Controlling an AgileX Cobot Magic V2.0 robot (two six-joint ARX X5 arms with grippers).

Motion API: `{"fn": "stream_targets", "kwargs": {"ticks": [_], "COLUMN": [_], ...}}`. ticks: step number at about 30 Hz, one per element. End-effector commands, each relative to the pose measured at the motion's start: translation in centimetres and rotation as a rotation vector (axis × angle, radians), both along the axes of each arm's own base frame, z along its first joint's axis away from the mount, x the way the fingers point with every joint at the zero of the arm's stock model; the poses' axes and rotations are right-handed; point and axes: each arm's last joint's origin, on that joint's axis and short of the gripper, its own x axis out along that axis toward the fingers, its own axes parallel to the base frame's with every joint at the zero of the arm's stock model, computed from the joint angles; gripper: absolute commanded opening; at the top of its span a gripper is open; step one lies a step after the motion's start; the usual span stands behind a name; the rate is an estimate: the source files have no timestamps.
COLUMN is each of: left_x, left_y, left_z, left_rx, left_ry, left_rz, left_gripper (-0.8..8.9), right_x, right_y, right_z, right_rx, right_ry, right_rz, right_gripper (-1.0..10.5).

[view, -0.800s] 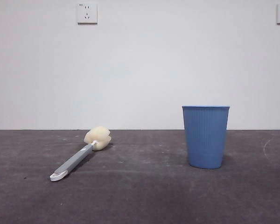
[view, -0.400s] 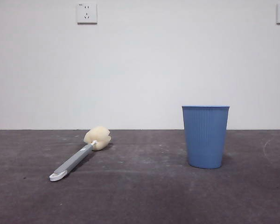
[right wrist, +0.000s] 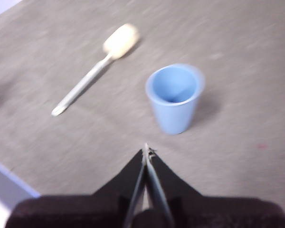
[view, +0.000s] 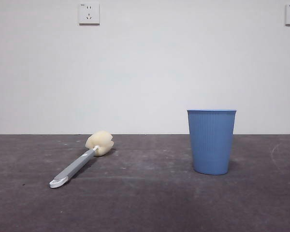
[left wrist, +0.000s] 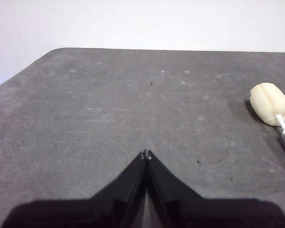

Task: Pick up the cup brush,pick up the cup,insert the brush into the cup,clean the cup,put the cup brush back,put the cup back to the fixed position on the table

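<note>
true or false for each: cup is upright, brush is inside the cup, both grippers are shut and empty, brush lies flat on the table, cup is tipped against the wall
1. The cup stands upright. True.
2. The brush is inside the cup. False: it lies apart from the cup, on the table.
3. The left gripper and right gripper are shut and empty. True.
4. The brush lies flat on the table. True.
5. The cup leans against the wall. False: it stands free on the table.
</note>
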Motion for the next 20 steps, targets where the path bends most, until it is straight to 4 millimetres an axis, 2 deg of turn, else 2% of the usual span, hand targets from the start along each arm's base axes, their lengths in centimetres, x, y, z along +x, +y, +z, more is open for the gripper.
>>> {"fn": "stream_targets", "kwargs": {"ticks": [1, 5, 8, 10, 13, 17, 20], "left_x": [0.1, 0.1, 0.1, 0.1, 0.1, 0.1, 0.1], "left_y": [0.0, 0.0, 0.0, 0.0, 0.0, 0.0, 0.0], "left_z": [-0.4, -0.4, -0.4, -0.4, -0.4, -0.4, -0.4], "left_rx": [-0.008, -0.008, -0.008, -0.008, -0.008, -0.008, -0.008], "left_ry": [0.006, 0.006, 0.006, 0.006, 0.005, 0.006, 0.006], "left_rz": [0.001, 0.001, 0.002, 0.002, 0.002, 0.002, 0.002], "left_gripper": [-0.03, -0.03, -0.03, -0.03, -0.03, -0.03, -0.03], "right_x": [-0.8, -1.5, -1.1, -0.6, 0.4, 1.8, 2.1], "right_y": [-0.6, -1.4, -1.5, -1.6, -1.6, -1.7, -2.0], "right_z": [0.2, 1.2, 0.6, -1.0, -4.6, -9.4, -11.8], "right_rx": [-0.032, -0.075, -0.014, 0.039, 0.072, 0.092, 0.073], "right_ry": [-0.079, -0.339, -0.510, -0.575, -0.613, -0.565, -0.522], "right_rz": [-0.010, -0.054, -0.113, -0.165, -0.209, -0.268, -0.300], "right_gripper": [0.0, 0.0, 0.0, 0.0, 0.0, 0.0, 0.0]}}
